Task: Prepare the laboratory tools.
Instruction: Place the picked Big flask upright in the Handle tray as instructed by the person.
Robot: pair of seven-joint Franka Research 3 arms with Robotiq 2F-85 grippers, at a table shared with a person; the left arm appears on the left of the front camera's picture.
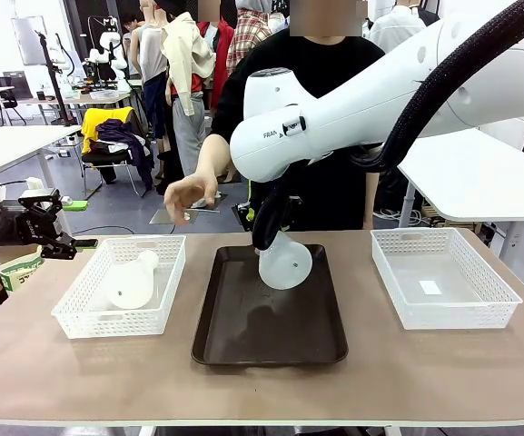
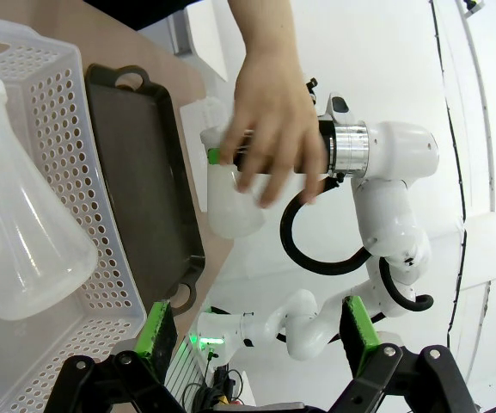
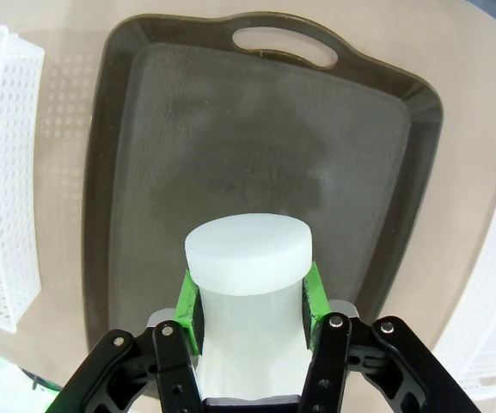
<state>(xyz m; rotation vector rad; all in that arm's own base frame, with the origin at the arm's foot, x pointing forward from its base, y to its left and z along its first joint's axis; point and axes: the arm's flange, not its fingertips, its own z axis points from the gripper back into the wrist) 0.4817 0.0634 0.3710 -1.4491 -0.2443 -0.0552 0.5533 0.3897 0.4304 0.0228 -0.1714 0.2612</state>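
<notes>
One frosted conical flask [image 1: 285,262] hangs tilted just above the dark brown tray [image 1: 243,336], neck up, with my right gripper [image 1: 270,232] shut on it. In the right wrist view the green pads [image 3: 191,305] of that gripper [image 3: 248,292] press both sides of the flask [image 3: 248,254] over the tray [image 3: 144,155]. A second flask [image 1: 130,283] lies on its side in the left white mesh basket [image 1: 75,318]; the left wrist view has this flask [image 2: 20,232] close by. My left gripper [image 1: 75,243] hovers open at the table's left edge, its fingers [image 2: 157,335] wide apart around nothing.
A person stands at the far side, one hand [image 1: 189,193] raised above the gap between left basket and tray. Another white mesh basket [image 1: 443,313] sits at the right with a small label inside. My right arm [image 1: 352,109] spans the middle from the right.
</notes>
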